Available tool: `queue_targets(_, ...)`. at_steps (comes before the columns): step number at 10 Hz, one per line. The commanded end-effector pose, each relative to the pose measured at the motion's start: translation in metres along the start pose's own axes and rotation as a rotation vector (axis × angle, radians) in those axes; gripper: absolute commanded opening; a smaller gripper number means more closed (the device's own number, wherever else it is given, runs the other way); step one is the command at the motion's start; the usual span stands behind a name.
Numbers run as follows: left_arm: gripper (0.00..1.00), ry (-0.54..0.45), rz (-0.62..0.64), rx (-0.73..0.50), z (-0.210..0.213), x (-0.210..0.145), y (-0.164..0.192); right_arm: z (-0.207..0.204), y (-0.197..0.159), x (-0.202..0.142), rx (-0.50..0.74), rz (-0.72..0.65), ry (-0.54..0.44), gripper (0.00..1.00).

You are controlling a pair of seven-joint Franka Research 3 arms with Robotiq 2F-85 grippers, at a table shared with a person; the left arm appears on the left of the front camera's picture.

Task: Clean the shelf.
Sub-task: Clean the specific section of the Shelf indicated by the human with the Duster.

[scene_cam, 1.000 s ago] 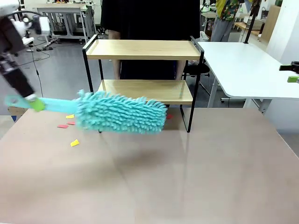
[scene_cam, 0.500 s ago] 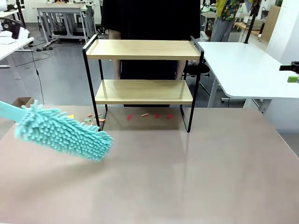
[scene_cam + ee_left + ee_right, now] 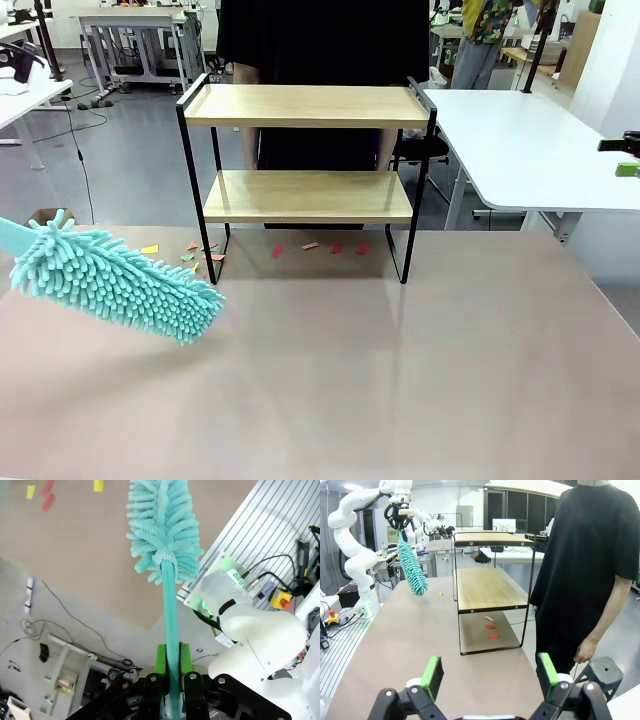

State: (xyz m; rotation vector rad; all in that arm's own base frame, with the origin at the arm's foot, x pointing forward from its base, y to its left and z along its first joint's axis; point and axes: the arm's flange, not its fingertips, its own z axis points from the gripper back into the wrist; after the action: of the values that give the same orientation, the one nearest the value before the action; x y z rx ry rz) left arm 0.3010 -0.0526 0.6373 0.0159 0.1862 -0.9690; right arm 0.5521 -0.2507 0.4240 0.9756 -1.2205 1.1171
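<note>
Our left fingers (image 3: 161, 661) pinch the teal handle of the fluffy microfibre duster (image 3: 115, 285). Its head hangs tilted over the tabletop (image 3: 400, 380) near the left edge, well apart from the shelf (image 3: 305, 150). Our right fingers (image 3: 432, 677) stand spread wide and hold nothing. The shelf stands upright at the middle of the tabletop's far edge. Small red, orange and yellow paper scraps (image 3: 320, 247) lie on the tabletop under its lower board and beside its left legs. A person (image 3: 592, 555) in black stands just behind it.
</note>
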Motion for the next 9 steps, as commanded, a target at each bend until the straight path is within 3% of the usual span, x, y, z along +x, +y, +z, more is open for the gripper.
queue_targets(1, 0.13, -0.008, 0.004, -0.024, 0.0003, -0.0021, -0.0019, -0.0015, -0.0003, 0.0037, 0.002, 0.008, -0.001, 1.00)
queue_targets(9, 0.13, -0.008, 0.004, -0.024, 0.0003, -0.0021, -0.0019, -0.0015, -0.0003, 0.0037, 0.002, 0.008, -0.001, 1.00)
